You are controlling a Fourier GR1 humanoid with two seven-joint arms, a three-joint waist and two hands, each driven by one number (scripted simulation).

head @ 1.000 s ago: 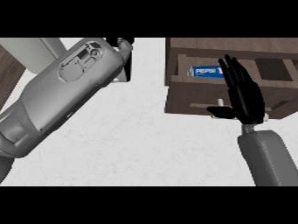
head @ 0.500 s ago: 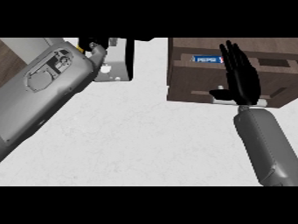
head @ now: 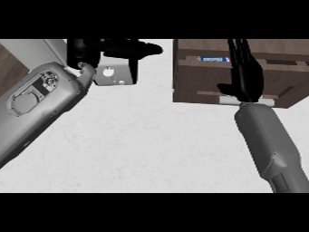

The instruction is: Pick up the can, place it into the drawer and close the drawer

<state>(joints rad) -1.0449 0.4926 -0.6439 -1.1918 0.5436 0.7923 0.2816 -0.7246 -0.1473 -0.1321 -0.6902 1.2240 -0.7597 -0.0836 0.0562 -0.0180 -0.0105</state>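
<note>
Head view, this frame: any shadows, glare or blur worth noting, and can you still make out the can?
Head view: even, flat lighting, no glare or blur; faint shade under the right hand on the drawer front. The can shows only as a thin blue-labelled strip inside; the left hand is cut by the upper edge.

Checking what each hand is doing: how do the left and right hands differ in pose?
The right hand lies with straight fingers against the drawer, over its front; the left hand is raised at the view's top left, touching nothing visible. The right forearm looks slimmer, the left bulkier. Both hands are black.
</note>
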